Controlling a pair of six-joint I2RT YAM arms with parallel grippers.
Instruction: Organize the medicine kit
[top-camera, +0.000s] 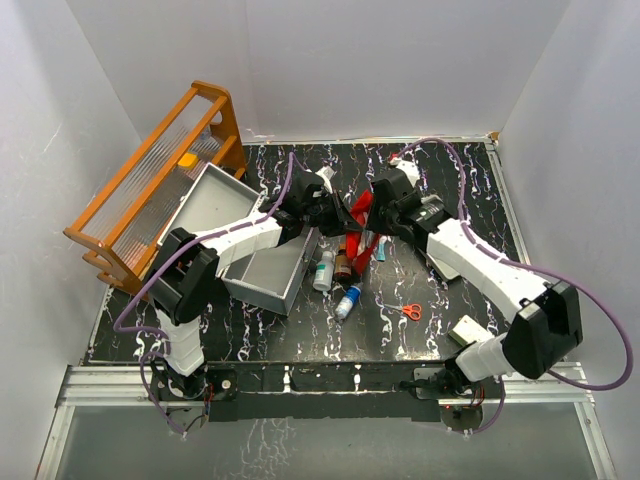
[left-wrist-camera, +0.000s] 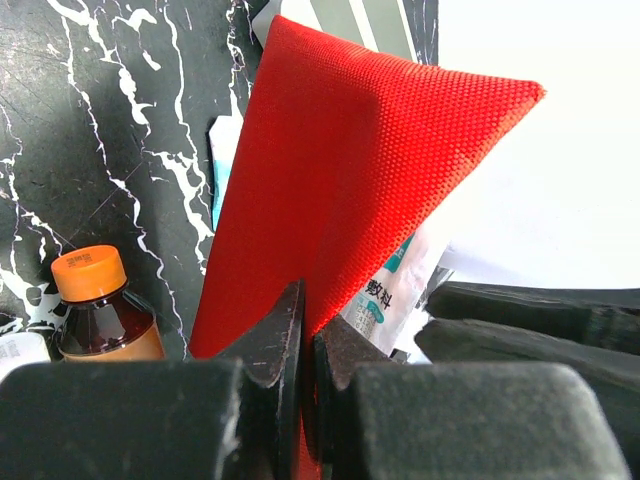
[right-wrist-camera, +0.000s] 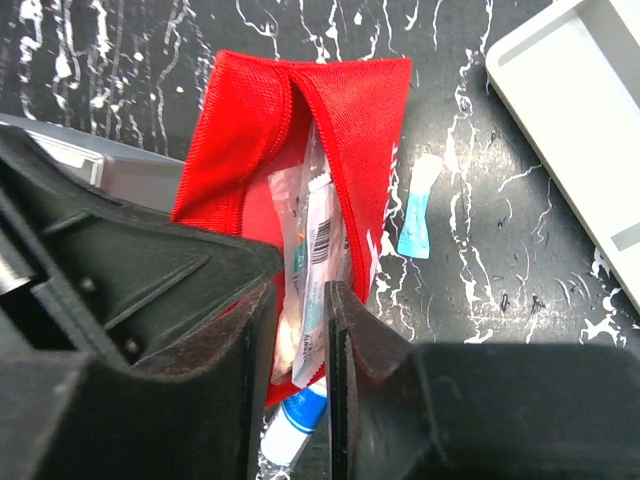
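Note:
The medicine kit (top-camera: 262, 272) is a light-grey hard box standing open at the left, its lid (top-camera: 208, 200) tilted back. A red soft pouch (top-camera: 362, 215) is held up between the two arms. My left gripper (left-wrist-camera: 312, 315) is shut on the pouch's red fabric (left-wrist-camera: 340, 170) at its lower edge. My right gripper (right-wrist-camera: 300, 288) stands open with a narrow gap at the mouth of the pouch (right-wrist-camera: 350, 130). White sachets (right-wrist-camera: 318, 240) stick out of the pouch between those jaws. A white-and-blue tube (right-wrist-camera: 295, 420) lies below them.
An orange rack (top-camera: 160, 185) stands at far left. Below the pouch are a white bottle (top-camera: 323, 272), a brown bottle (top-camera: 343, 265) with an orange cap (left-wrist-camera: 90, 272), and a blue-white bottle (top-camera: 347, 300). Orange scissors (top-camera: 411, 311) and a small white box (top-camera: 466, 330) lie right. A blue sachet (right-wrist-camera: 420, 215) lies by a pale grey panel (right-wrist-camera: 580, 110).

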